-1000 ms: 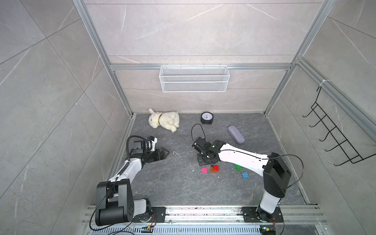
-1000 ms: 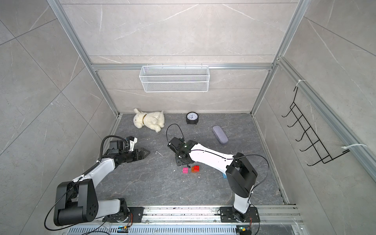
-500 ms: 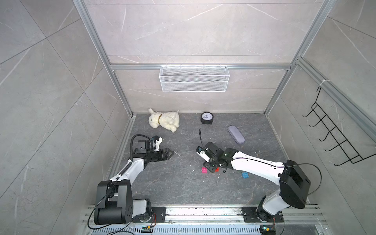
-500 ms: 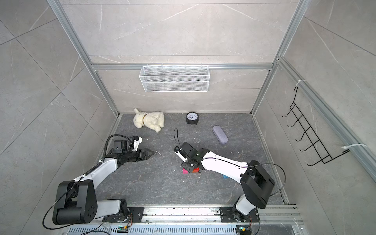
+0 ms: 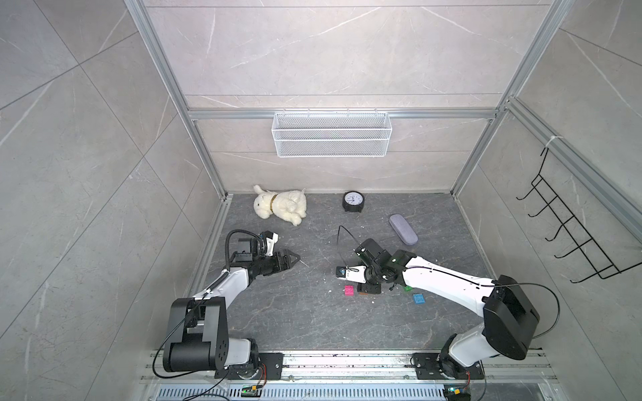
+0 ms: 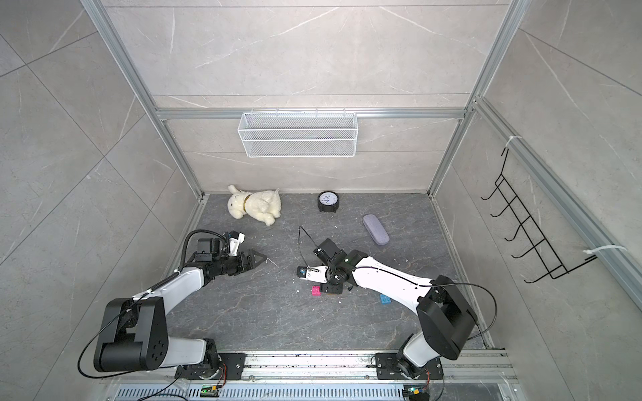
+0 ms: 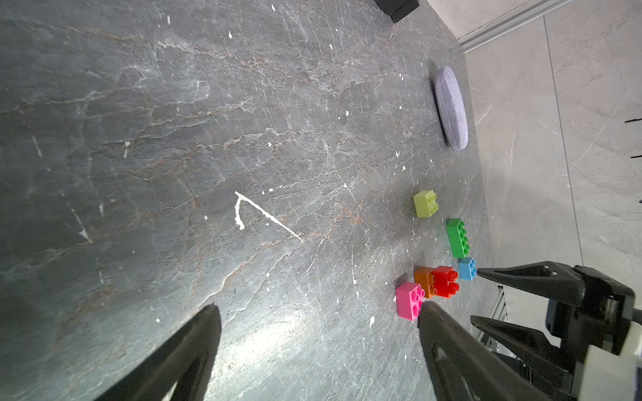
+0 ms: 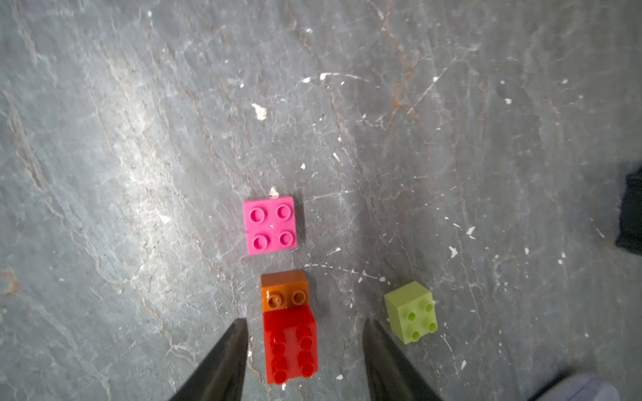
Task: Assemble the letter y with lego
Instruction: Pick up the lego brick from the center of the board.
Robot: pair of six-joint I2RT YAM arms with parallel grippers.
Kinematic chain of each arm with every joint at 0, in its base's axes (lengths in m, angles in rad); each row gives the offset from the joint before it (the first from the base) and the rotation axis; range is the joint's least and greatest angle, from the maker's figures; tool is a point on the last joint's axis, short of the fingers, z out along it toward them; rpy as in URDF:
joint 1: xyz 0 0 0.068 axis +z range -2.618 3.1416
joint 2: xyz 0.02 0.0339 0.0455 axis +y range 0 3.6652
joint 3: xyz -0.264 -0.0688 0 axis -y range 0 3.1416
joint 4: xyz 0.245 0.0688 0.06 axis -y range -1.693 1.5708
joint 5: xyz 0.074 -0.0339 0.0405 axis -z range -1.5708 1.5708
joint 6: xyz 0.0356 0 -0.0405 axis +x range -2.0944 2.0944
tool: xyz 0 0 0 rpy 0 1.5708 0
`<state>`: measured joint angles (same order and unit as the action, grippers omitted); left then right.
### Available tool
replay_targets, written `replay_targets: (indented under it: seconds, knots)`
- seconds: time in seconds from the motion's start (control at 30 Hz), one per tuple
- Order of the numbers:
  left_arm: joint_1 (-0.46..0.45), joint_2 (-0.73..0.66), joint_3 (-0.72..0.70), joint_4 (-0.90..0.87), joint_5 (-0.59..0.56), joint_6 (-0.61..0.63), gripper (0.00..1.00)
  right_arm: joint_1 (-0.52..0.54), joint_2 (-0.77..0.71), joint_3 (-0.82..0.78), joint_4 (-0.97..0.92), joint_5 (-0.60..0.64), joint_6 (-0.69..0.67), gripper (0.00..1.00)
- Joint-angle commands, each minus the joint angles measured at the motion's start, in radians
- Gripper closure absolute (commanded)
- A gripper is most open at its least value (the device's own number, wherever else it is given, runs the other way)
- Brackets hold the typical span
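Change: within the last second the right gripper [image 8: 304, 324] had come across from behind the bricks to sit over the red brick [image 8: 290, 343]; probably the start of a pick or a press.
Right tool: jaws narrowly apart, one on each side of the red brick with a gap on both sides, holding nothing.
Stem: the red brick sat stepped over half of the orange brick [image 8: 284, 291]; the pink brick [image 8: 270, 225] lay just beside, apart.
Loose pieces: yellow-green brick [image 8: 411, 312], green brick [image 7: 458, 237] and blue brick [image 7: 467, 268] lay singly on the tabletop [image 5: 312, 312].
Progress: two of six joined, by my reading.
Left tool: the left gripper [image 7: 318, 307] stood wide and empty, well apart from the bricks.
Back: case [image 5: 403, 229], clock [image 5: 353, 201], toy dog [image 5: 279, 208].
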<state>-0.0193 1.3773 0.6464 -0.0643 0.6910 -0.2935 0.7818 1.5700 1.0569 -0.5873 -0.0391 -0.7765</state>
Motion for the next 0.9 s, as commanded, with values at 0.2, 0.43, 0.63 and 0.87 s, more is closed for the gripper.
replay_targets:
  seconds: [0.2,0.43,0.63,0.87]
  knots:
    - [-0.004,0.005,0.004,0.001,0.012,0.01,0.08,-0.063,0.104,0.057,-0.054,-0.052,-0.133,0.43]
    - [-0.004,0.002,0.004,-0.006,0.004,0.01,0.08,-0.076,0.156,0.077,-0.08,-0.083,-0.147,0.43]
    - [-0.004,-0.022,0.004,-0.017,-0.009,0.011,0.08,-0.077,0.17,0.083,-0.098,-0.116,-0.145,0.43]
    - [-0.004,-0.004,0.01,-0.017,-0.01,0.013,0.08,-0.077,0.133,0.069,-0.14,-0.125,-0.254,0.43]
